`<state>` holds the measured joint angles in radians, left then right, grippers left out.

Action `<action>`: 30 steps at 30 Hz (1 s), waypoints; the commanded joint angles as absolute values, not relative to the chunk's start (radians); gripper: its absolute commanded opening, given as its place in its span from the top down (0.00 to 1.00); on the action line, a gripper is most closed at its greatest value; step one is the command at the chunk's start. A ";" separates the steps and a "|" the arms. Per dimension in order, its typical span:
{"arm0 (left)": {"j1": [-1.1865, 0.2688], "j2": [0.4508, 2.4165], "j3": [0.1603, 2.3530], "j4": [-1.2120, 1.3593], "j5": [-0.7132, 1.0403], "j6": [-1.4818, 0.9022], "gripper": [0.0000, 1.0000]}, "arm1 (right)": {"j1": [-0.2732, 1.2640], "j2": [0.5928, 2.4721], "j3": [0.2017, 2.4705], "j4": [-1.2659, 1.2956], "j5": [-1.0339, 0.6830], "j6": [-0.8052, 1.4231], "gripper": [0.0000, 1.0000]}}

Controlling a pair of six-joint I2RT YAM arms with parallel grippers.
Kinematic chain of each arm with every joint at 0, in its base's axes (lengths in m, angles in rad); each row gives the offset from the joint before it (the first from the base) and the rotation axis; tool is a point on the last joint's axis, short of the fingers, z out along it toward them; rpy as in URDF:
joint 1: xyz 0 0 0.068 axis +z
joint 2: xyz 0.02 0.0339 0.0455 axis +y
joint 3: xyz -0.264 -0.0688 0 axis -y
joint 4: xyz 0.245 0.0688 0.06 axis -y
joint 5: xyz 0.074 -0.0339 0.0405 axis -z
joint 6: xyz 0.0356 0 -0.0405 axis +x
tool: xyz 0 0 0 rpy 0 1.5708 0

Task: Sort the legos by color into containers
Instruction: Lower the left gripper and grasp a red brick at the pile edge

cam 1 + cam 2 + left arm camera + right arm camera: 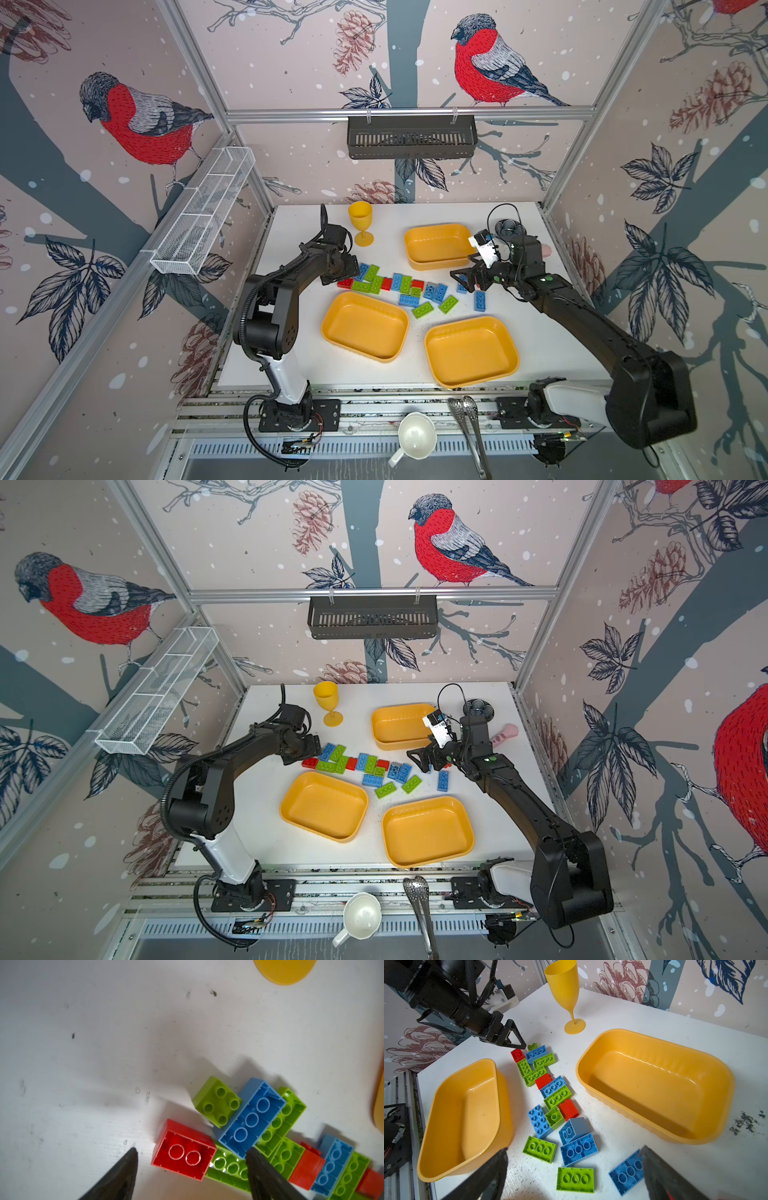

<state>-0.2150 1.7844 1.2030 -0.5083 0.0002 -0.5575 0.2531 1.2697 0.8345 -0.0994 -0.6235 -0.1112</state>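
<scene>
On the white table (pixel 291 345) we see all 3 trays (pixel 362 298) empty, w/ the legos (pixel 405 286) strung in a row btwn them, none sorted yet. L gripper (pixel 190 1150) is at the row's left end, jaws apart and gripping nothing. The red brick (pixel 184 1150) lies upside down btwn its fingertips (pixel 129 1159), longer side seemingly running finger to finger. R gripper (pixel 574 1152), jaws wide apart and empty, hovers over blue bricks (pixel 626 1172) at the other end, so we judge L nearer for the red.

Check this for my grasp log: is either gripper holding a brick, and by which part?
Nothing is held. The fingers of the left gripper flank the red brick, unclosed; the right gripper is open.
</scene>
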 commanded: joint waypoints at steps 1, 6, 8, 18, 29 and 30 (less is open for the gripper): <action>-0.243 1.795 1.208 -0.521 -0.086 -0.869 0.21 | 0.255 1.288 0.842 -0.103 -0.626 -0.129 0.01; -0.254 1.819 1.240 -0.625 -0.210 -1.053 0.27 | 0.256 1.293 0.850 -0.116 -0.625 -0.136 0.01; -0.254 1.831 1.253 -0.632 -0.215 -1.066 0.29 | 0.255 1.294 0.850 -0.123 -0.619 -0.147 0.01; -0.255 1.885 1.262 -0.594 -0.186 -1.082 0.39 | 0.255 1.313 0.856 -0.135 -0.635 -0.150 0.01; -0.258 1.918 1.246 -0.574 -0.161 -1.083 0.49 | 0.256 1.315 0.865 -0.165 -0.662 -0.158 0.01; -0.257 1.920 1.246 -0.572 -0.162 -1.081 0.50 | 0.256 1.315 0.866 -0.169 -0.668 -0.156 0.01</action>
<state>-0.2573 1.9133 1.2449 -0.5671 -0.1585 -1.0725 0.2543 1.3125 0.8574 -0.1558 -0.6338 -0.1387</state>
